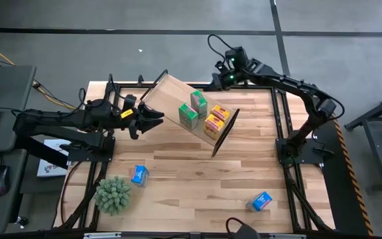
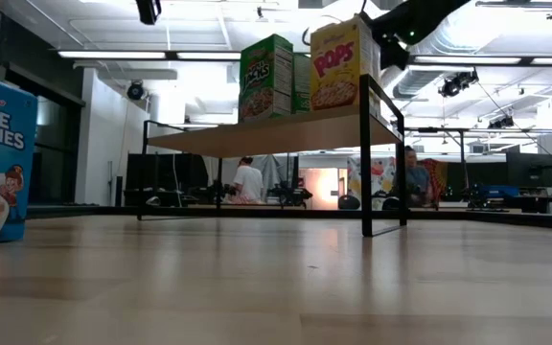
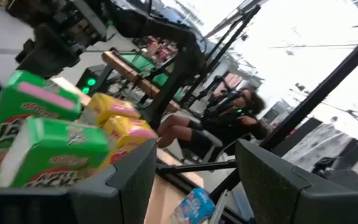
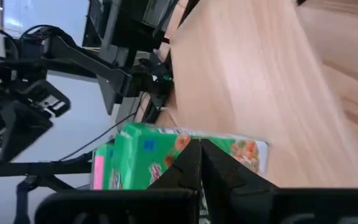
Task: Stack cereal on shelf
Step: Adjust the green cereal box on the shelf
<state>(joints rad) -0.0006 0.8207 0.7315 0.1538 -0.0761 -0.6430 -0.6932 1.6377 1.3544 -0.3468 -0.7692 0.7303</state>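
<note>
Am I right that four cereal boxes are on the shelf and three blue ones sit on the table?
Not quite: only two blue boxes sit on the table, as the high view shows. Four boxes on the shelf is right.

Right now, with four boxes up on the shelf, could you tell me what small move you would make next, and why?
Probably swing the left gripper, open beside the shelf, toward the blue cereal box lying near the plant ball. Two green boxes and two yellow boxes already stand on the plank, while two blue ones remain on the table. The right gripper is shut above the shelf.
</note>
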